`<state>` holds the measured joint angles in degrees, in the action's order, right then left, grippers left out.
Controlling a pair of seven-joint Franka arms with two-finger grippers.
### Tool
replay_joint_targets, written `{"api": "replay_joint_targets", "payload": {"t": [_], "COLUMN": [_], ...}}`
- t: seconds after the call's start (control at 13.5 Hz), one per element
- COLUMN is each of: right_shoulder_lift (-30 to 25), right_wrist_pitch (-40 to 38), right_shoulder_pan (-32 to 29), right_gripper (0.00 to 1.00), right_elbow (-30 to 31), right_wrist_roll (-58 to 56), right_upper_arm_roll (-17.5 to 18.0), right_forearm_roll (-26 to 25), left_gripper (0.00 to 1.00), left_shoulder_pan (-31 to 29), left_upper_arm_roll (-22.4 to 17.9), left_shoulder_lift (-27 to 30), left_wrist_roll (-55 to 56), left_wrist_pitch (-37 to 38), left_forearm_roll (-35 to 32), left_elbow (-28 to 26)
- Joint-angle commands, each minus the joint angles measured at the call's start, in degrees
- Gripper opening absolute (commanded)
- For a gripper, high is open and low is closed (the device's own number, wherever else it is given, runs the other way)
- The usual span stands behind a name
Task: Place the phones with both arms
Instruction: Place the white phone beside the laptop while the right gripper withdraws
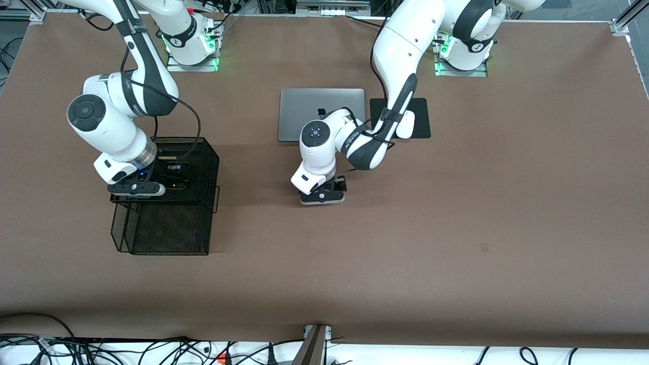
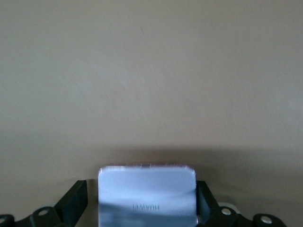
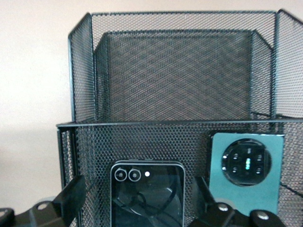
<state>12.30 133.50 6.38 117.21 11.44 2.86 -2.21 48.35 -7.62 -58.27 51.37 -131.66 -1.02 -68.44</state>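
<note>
The pale lilac-white phone [image 2: 147, 194] lies flat on the brown table, nearer to the front camera than the laptop. My left gripper [image 1: 323, 196] is down at the table and open, also seen in the left wrist view [image 2: 142, 194]. One finger [image 2: 78, 198] stands clear of the phone and the other sits at its edge. My right gripper [image 1: 138, 189] hangs open over the black mesh basket [image 1: 167, 223], also seen in the right wrist view [image 3: 137, 189]. Its fingers stand apart from the black phone [image 3: 147, 194], which lies on the basket's upper tier. The dark-green phone [image 3: 247, 165] lies beside it.
A closed silver laptop [image 1: 321, 114] lies at mid-table near the arm bases. A white mouse [image 1: 405, 124] sits on a black pad [image 1: 421, 119] beside it, toward the left arm's end. The basket's mesh walls [image 3: 180, 66] stand below the right gripper.
</note>
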Motion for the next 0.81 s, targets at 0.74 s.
{"api": "replay_joint_targets", "payload": {"t": [0.74], "right_shoulder_lift": [13.61], "right_wrist_pitch": [-24.79], "right_shoulder_pan": [2.65], "right_gripper": [0.99], "right_elbow": [-33.6], "right_wrist_roll": [31.2], "right_upper_arm_roll": [13.83], "right_forearm_roll": [1.95], "left_gripper": [1.0], "left_shoulder_pan": [-22.66], "left_upper_arm_roll": [-1.7], "left_shoulder_lift": [22.65], "left_wrist_roll": [-20.66], "left_wrist_pitch": [26.79], "left_forearm_roll": [0.85], "left_elbow": [-4.15]}}
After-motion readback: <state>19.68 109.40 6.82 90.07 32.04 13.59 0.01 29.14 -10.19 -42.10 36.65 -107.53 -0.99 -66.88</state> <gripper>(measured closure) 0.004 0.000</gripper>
